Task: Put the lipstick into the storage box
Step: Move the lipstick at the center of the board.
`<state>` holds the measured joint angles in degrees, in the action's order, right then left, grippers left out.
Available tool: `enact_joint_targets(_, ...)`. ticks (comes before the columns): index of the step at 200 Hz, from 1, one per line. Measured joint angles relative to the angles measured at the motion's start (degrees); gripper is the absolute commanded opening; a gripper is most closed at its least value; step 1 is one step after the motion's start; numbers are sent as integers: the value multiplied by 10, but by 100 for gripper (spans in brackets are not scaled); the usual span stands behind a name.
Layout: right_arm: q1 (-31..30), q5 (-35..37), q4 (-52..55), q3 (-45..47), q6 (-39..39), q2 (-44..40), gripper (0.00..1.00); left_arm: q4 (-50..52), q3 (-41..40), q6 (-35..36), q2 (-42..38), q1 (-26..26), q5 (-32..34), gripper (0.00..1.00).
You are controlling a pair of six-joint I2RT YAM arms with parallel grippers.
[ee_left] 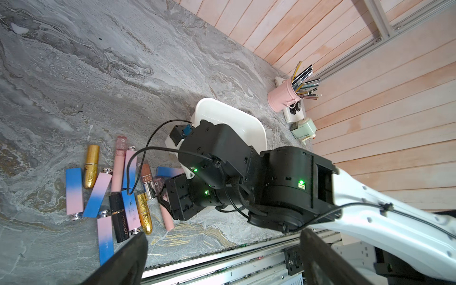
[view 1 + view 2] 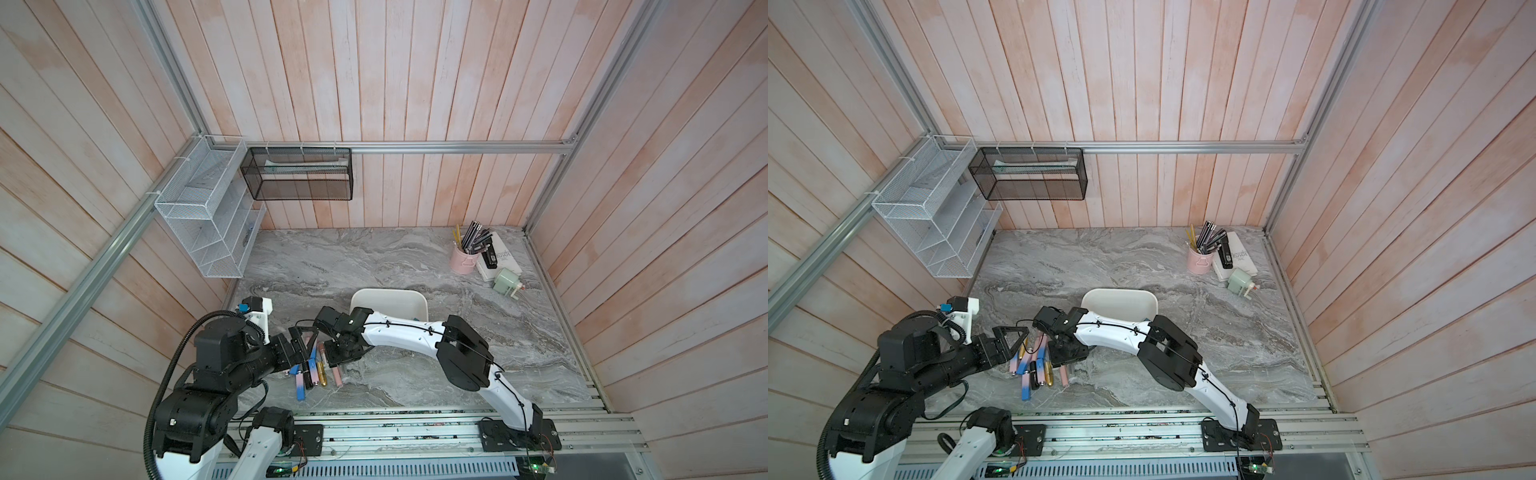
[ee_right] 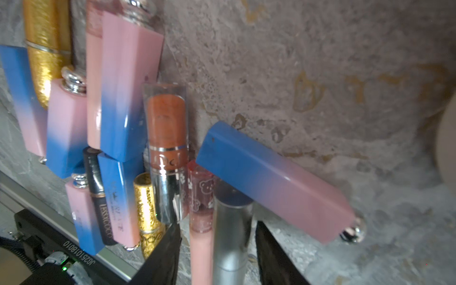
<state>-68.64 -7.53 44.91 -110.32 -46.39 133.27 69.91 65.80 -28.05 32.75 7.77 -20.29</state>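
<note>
My right gripper (image 3: 217,225) is down in the heap of lipsticks (image 2: 321,370): square tubes fading from blue to pink, gold glitter bullets, a black tube and pink gloss sticks, all lying on the grey marbled surface (image 2: 374,257). Its jaws stand partly apart, one on each side of a frosted silver tube (image 3: 232,234) and a slim pink gloss tube (image 3: 201,246) printed with bears, which lie side by side between them. Only slivers of gap show, and I cannot tell whether either pad touches. A blue-to-pink square tube (image 3: 271,180) lies slantwise just beyond the fingertips, covering the silver tube's far end. My left gripper (image 1: 224,234) hangs over the heap's 10 o'clock side, jaws spread wide with nothing in them. The storage box (image 2: 390,303), a white rounded plastic tub, sits on the surface at about 1 o'clock from the heap in both top views, near it but apart, with my right forearm (image 2: 399,332) crossing its near rim. A pink cylindrical cup (image 2: 462,259) holding pencils stands well away at the box's 2 o'clock.
</note>
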Motion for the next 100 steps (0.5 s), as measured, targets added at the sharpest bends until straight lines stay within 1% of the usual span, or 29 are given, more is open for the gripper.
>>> enact_joint_targets(31,-2,9,-6,28,-8,-10,45,5,-8,0,-10,0,-5,98)
enact_joint_targets(59,-2,12,-14,48,-10,-22,43,7,-9,0,-11,0,-7,98)
enact_joint_targets(84,-2,13,-19,63,-10,-31,43,8,-10,0,-11,0,-7,98)
enact_joint_targets(100,-1,13,-21,75,-8,-38,44,8,-10,0,-11,0,-7,98)
